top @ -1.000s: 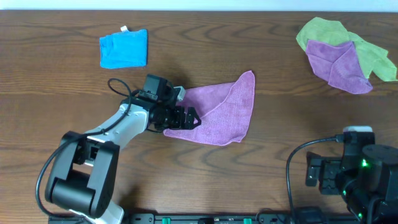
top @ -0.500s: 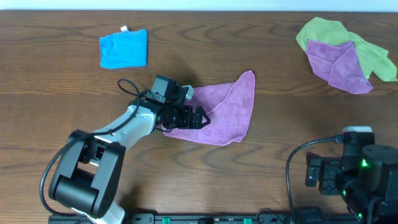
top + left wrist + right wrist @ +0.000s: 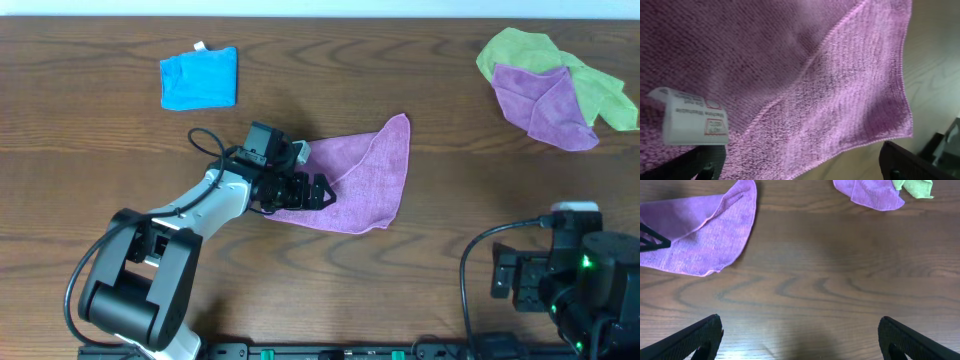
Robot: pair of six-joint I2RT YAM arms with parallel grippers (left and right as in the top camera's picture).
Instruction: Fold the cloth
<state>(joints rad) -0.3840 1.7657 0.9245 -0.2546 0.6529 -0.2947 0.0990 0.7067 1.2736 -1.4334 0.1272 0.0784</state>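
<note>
A white tag (image 3: 690, 122) sewn to the cloth (image 3: 840, 100) bears small print too blurred to read.

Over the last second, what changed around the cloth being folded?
The open left gripper slid farther over the cloth, toward its middle, then settled; it grasped nothing. The cloth, the blue cloth, the green and purple pile and the right arm stayed put.

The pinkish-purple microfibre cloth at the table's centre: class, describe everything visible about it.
The pinkish-purple fuzzy microfibre cloth lies folded into a rough four-sided shape on the brown wooden table, its hemmed edges not quite matching. A white printed tag shows at the corner where the open left gripper hovers; contact cannot be told.
</note>
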